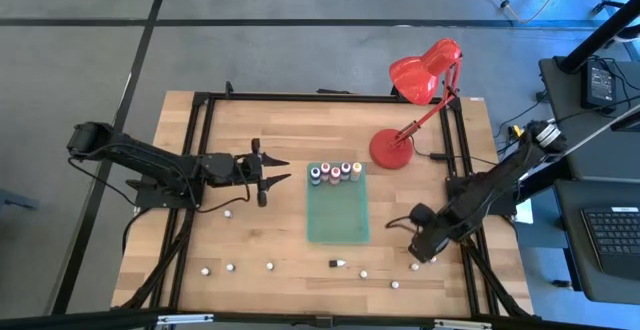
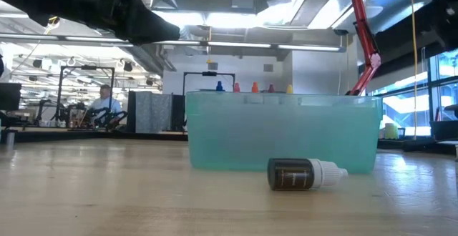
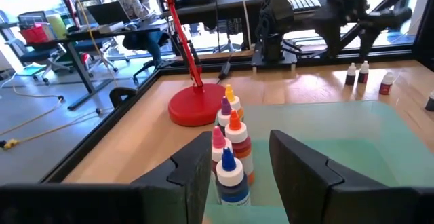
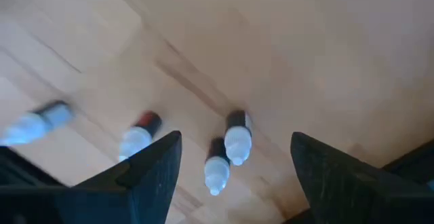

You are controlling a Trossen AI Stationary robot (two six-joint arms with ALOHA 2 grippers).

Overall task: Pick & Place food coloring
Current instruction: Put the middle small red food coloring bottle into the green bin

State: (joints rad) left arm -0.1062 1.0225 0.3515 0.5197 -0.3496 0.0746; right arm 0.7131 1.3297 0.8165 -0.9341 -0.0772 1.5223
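Several food coloring bottles (image 1: pixel 335 174) stand in a row inside the far end of the green bin (image 1: pixel 337 215). In the left wrist view the row starts with a blue one (image 3: pixel 230 180). My left gripper (image 1: pixel 284 169) is open and level, left of the bin, pointing at the row without touching it. A dark bottle (image 2: pixel 304 173) lies on its side in front of the bin. My right gripper (image 1: pixel 428 244) is open near the table's right front, pointing down. Two upright bottles (image 4: pixel 227 153) stand on the wood below its fingers, clear of them.
A red desk lamp (image 1: pixel 405 120) stands at the far right, its base (image 3: pixel 196 105) just beyond the bin. Loose bottles stand along the near edge (image 1: pixel 230 266) (image 1: pixel 395 283), and one (image 1: pixel 228 213) stands left of the bin. A black frame rail (image 1: pixel 200 150) borders the table.
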